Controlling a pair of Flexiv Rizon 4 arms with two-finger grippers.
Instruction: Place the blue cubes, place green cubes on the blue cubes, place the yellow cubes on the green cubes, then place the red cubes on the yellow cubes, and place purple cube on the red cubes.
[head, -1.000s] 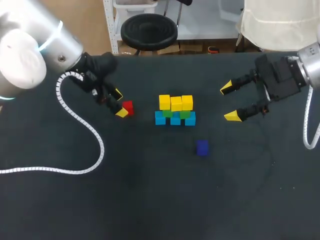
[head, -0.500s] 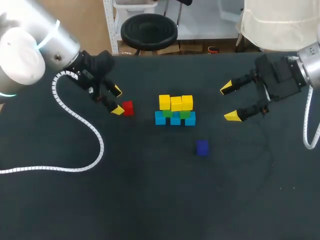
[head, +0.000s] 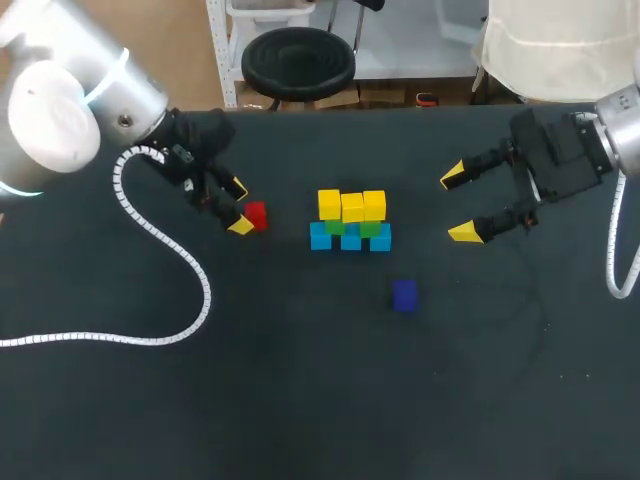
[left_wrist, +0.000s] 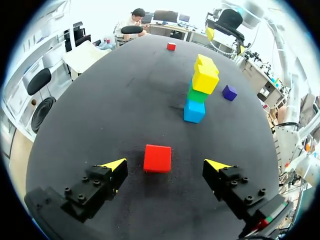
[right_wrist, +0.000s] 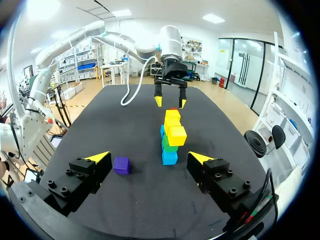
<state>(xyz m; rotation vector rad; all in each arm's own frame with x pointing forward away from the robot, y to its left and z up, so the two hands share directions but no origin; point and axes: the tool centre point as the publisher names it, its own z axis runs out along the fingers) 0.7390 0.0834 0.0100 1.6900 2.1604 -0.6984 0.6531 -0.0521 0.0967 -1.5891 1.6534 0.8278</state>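
A stack stands mid-table: three blue cubes (head: 350, 239) in a row, two green cubes (head: 369, 228) on them, three yellow cubes (head: 352, 206) on top. The same stack (left_wrist: 199, 89) shows ahead of my left gripper. A red cube (head: 255, 215) lies on the cloth left of it. My left gripper (head: 239, 207) is open, with the red cube (left_wrist: 157, 158) just ahead of and below its yellow tips and touching neither. A purple cube (head: 404, 294) lies alone in front of the stack. My right gripper (head: 458, 204) hangs open and empty right of the stack (right_wrist: 170, 137), with the purple cube (right_wrist: 120, 165) well clear of its fingers.
The black table (head: 300, 400) carries a white coiled cable (head: 170, 250) from my left arm across its left side. A second small red cube (left_wrist: 171, 46) lies far beyond the stack in the left wrist view.
My left gripper moved down a little, staying open near the red cube. The cubes and the right arm have not moved.
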